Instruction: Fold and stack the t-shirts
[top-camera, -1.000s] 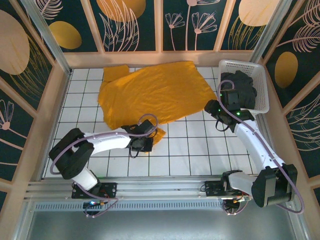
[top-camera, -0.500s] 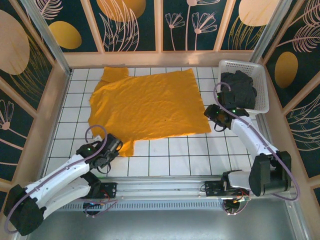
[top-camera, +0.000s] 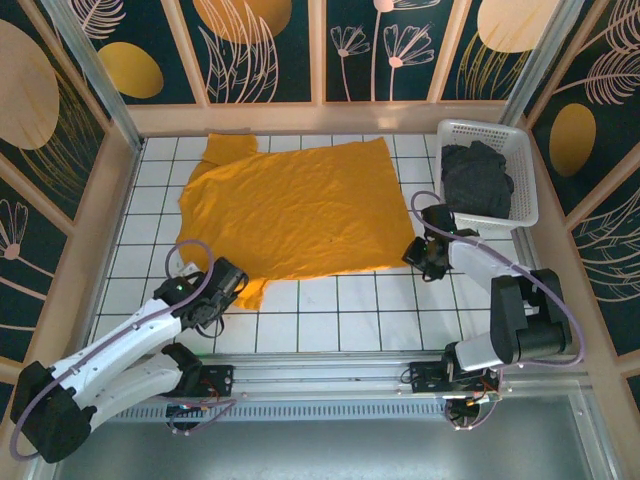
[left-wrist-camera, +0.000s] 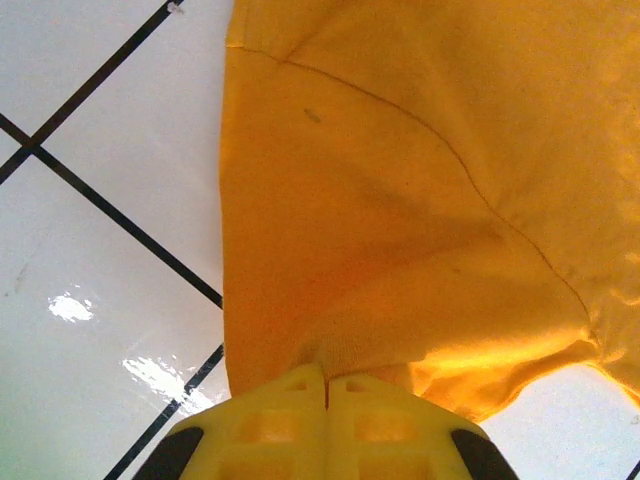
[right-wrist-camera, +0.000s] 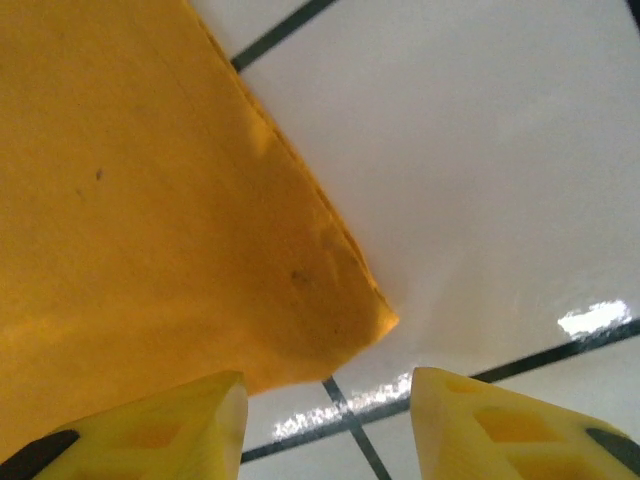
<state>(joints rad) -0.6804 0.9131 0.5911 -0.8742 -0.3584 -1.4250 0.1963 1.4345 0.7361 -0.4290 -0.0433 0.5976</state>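
Looking down through the top camera, I am seeing the mustard t-shirt (top-camera: 290, 205) lying spread open and mostly flat across the far half of the white tiled desk (top-camera: 380, 305). One sleeve is reaching toward the far left corner, and a smaller flap is trailing off the near left edge. My left tool (top-camera: 232, 288) is sitting at that near left flap. On the left wrist camera its tool (left-wrist-camera: 327, 378) is showing both yellow fingers (left-wrist-camera: 270, 420) pressed together, pinching the cloth right at their tips, with the fabric fanning out from the pinch in soft folds over the grid lines.

My right tool (top-camera: 418, 255) is resting at the near right corner of the same shirt. On the right wrist camera the tool (right-wrist-camera: 328, 385) is standing spread. The shirt's hem corner is lying flat on the tile just ahead of the gap, closer to the right finger, and I am seeing nothing gripped there.

The dark t-shirt (top-camera: 478, 178) is sitting bunched inside the white mesh basket (top-camera: 527, 150) at the far right of the desk, near the mustard shirt's right edge but apart from it.
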